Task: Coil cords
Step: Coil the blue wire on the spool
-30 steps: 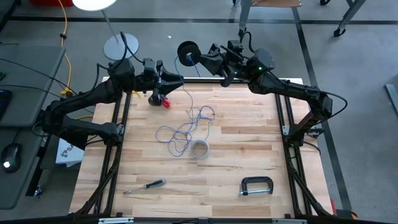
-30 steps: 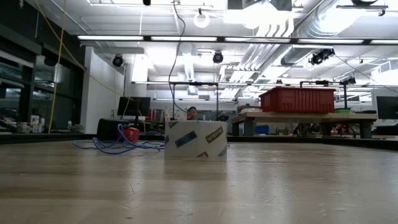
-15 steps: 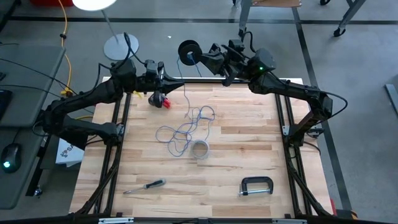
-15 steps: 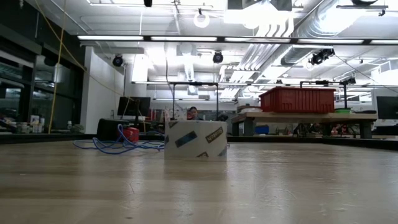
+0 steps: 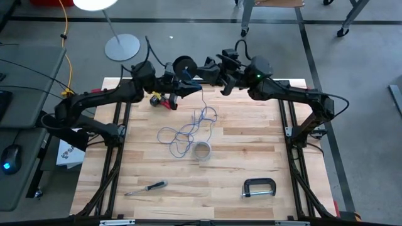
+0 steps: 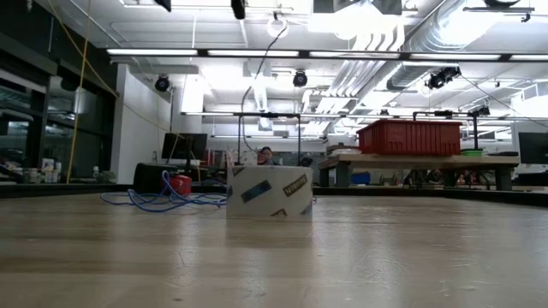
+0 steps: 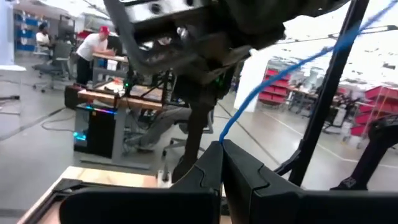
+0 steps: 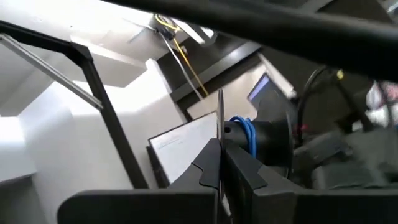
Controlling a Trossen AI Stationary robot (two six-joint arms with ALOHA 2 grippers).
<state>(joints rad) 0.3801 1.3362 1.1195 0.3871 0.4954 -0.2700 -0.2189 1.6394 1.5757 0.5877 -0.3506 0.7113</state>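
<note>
A black spool (image 5: 184, 65) with blue cord wound on its hub (image 8: 244, 138) hangs above the table's far edge, my right gripper (image 5: 201, 69) shut on it. Just near of it my left gripper (image 5: 193, 86) is shut on the blue cord (image 7: 280, 74). From there the cord drops to a loose blue tangle (image 5: 188, 129) lying on the wooden table (image 5: 251, 144). The low view shows the strand (image 6: 255, 85) hanging from above and the tangle (image 6: 163, 202) at the back left. My left gripper pinches a single strand of the blue cord (image 7: 222, 134) between its two fingertips, roughly level, coming from the table's left. The strand runs straight and taut up from the fingers toward the spool. My right gripper pinches the spool's thin round flange (image 8: 220, 115) by its edge between its two fingers, coming from the table's right. The spool is lifted clear of the table, its hub lying about level.
A roll of tape (image 5: 201, 150) stands just near of the tangle. A red and yellow tool (image 5: 164, 102) lies at the far left. A screwdriver (image 5: 146, 186) and a black clamp (image 5: 259, 187) lie toward the near edge.
My left gripper has gone toward the table's right, closer to the spool. My right gripper has brought the spool toward the near-left, meeting it above the far edge. The tangle on the table has stayed put.
</note>
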